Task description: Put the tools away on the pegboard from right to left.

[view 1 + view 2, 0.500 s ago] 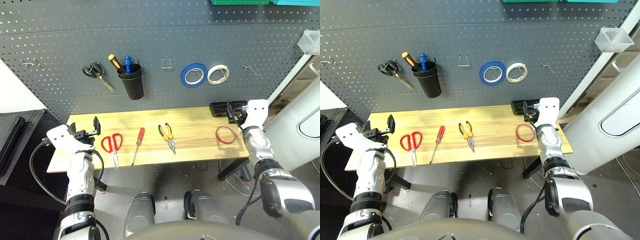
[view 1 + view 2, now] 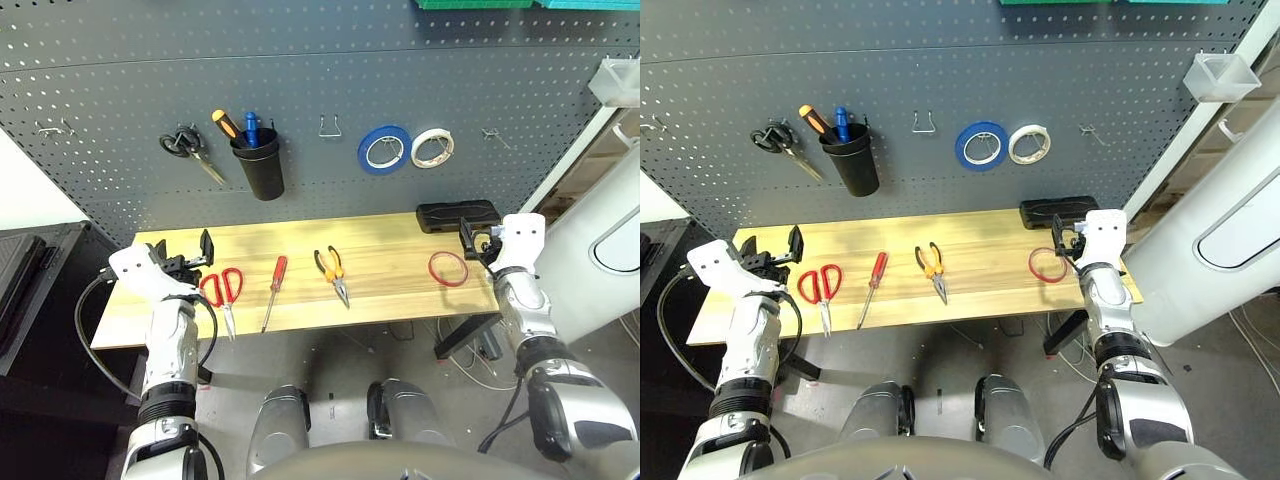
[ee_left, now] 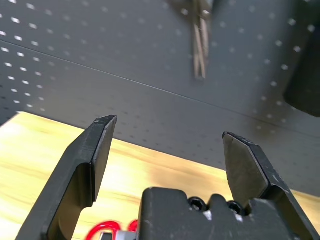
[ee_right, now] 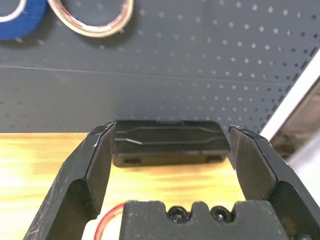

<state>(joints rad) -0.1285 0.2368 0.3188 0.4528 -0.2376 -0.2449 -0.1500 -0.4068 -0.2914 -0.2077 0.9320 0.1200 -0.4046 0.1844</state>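
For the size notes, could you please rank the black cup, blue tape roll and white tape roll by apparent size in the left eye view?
1. black cup
2. blue tape roll
3. white tape roll

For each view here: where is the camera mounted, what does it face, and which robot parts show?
Head stereo pair: looks down over silver forearms at the table, tools and pegboard.
Left wrist: looks along the open left gripper at the black-handled scissors.
Right wrist: looks along the open right gripper at the black case.
Shared: both wrist views show pegboard and tabletop.
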